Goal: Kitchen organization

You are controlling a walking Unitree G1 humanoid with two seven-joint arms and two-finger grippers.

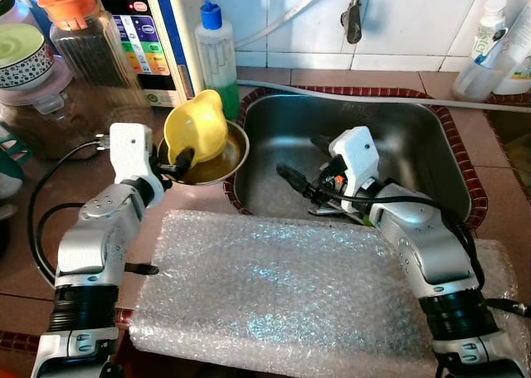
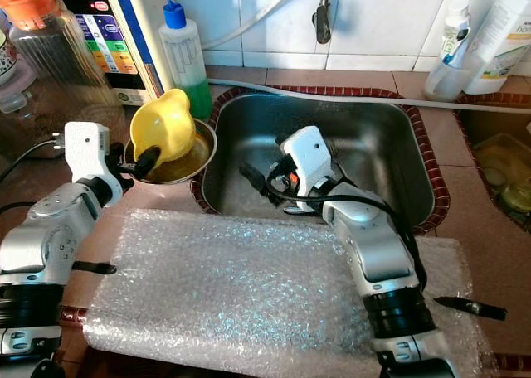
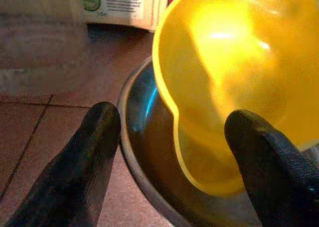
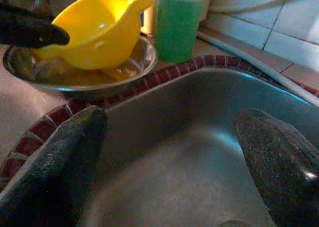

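Observation:
A yellow plastic jug [image 1: 196, 127] lies tilted inside a steel bowl [image 1: 236, 157] on the counter, just left of the sink [image 1: 415, 146]. My left gripper [image 1: 177, 164] is at the bowl's near-left rim and is open. In the left wrist view one finger [image 3: 94, 137] is outside the bowl and the other finger [image 3: 259, 152] is beside the jug's [image 3: 234, 62] lower wall. My right gripper [image 1: 303, 161] is held nearly level above the sink, open, with nothing between its fingers [image 4: 75, 152]. It points toward the bowl [image 4: 84, 85].
Bubble wrap [image 1: 274, 287] covers the counter in front of the sink. A green soap bottle [image 1: 217, 59], a white appliance [image 1: 149, 30] and an orange-lidded jar [image 1: 83, 38] stand behind the bowl. A tap [image 1: 353, 13] and a hose run behind the sink. White bottles [image 1: 498, 46] stand at the far right.

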